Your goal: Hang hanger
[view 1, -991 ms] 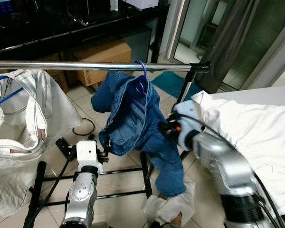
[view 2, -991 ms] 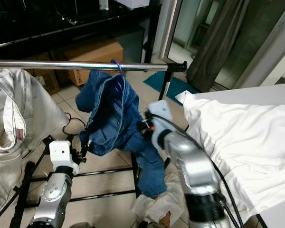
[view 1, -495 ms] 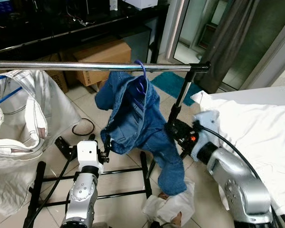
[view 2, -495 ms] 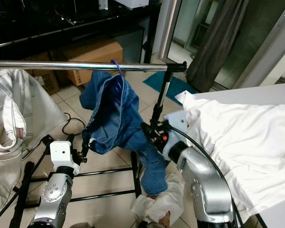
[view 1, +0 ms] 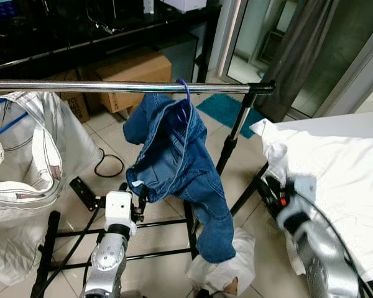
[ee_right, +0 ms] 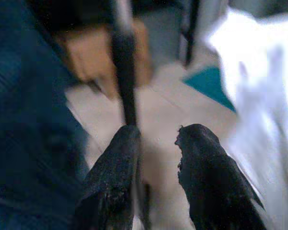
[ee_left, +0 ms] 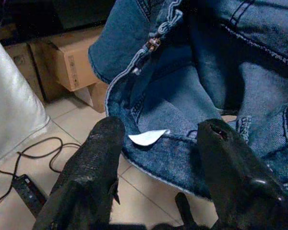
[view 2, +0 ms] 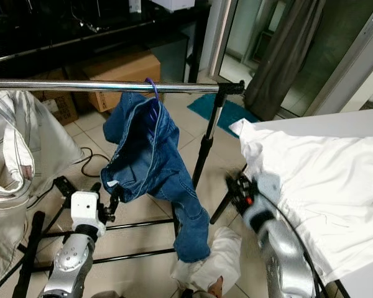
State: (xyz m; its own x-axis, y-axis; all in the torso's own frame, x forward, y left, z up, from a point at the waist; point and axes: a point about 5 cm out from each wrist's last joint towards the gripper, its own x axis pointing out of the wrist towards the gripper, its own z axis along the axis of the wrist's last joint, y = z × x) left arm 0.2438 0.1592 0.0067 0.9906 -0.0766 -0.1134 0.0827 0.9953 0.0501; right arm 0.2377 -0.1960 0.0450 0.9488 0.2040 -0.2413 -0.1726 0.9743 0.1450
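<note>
A pair of blue jeans [view 1: 174, 155] hangs on a blue hanger whose hook [view 1: 185, 87] sits over the silver rail [view 1: 99, 87]. One leg trails down to the floor. My left gripper [view 1: 137, 197] stands just below the jeans' waistband, open, with the denim edge and a white label [ee_left: 146, 138] beyond its fingers. My right gripper [view 1: 267, 188] is off to the right, beside the bed and apart from the jeans. Its black fingers [ee_right: 113, 167] are open with nothing between them, though that view is blurred.
A white garment [view 1: 25, 161] hangs on the rail's left part. The rack's black upright [view 1: 233, 139] stands between jeans and right arm. A white sheet [view 1: 336, 167] covers the bed at right. White cloth [view 1: 227, 264], a power strip [view 1: 84, 192] and cardboard boxes [view 1: 137, 71] lie on the floor.
My right gripper has drawn back from the jeans, down and right toward the bed. The jeans now hang freely from the hanger. The left gripper has barely moved.
</note>
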